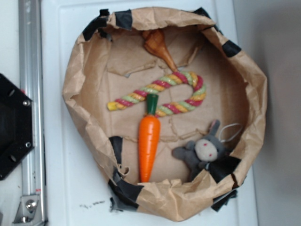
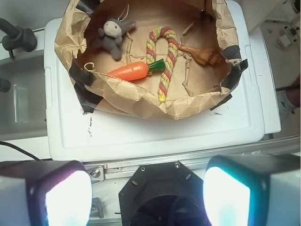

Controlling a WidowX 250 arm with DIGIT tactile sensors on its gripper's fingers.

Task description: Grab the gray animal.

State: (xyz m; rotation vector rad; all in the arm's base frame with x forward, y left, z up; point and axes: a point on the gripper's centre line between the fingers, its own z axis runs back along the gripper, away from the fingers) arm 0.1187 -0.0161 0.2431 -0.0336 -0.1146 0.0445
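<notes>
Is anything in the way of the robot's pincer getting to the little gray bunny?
Only the paper bag's wall. In the wrist view the pincer sits well outside the bag, fingers spread apart, so it must come in over the rim. The gray animal lies uncovered against the bag wall, with the carrot beside it, not touching.

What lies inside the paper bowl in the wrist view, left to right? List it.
Small gray plush animal → orange plastic carrot with green top → yellow, red and green striped rope cane → brown wooden piece.
</notes>
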